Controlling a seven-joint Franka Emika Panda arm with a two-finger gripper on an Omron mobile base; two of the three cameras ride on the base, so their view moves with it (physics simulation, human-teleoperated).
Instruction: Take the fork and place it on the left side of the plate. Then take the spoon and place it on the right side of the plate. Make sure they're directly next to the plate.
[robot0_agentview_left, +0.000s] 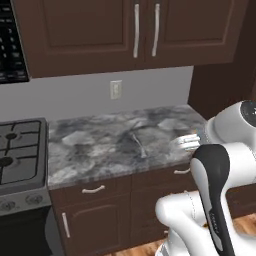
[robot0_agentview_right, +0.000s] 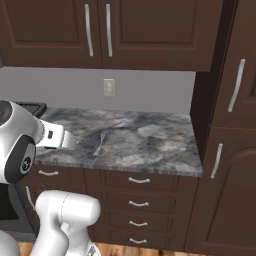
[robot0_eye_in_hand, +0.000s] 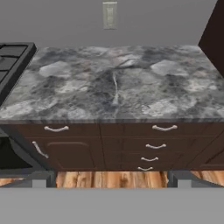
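Grey marble bench (robot0_eye_in_hand: 175, 83) runs from the stove (robot0_agentview_left: 20, 150) to the tall cupboard. One thin piece of cutlery, likely the fork (robot0_eye_in_hand: 115, 87), lies near the middle of the bench, handle toward the front edge. The pincer (robot0_eye_in_hand: 111, 183) is spread wide and holds nothing. It hangs in front of the bench's front edge, well apart from the fork. Picking up the fork comes first, I think: reach forward, then down.
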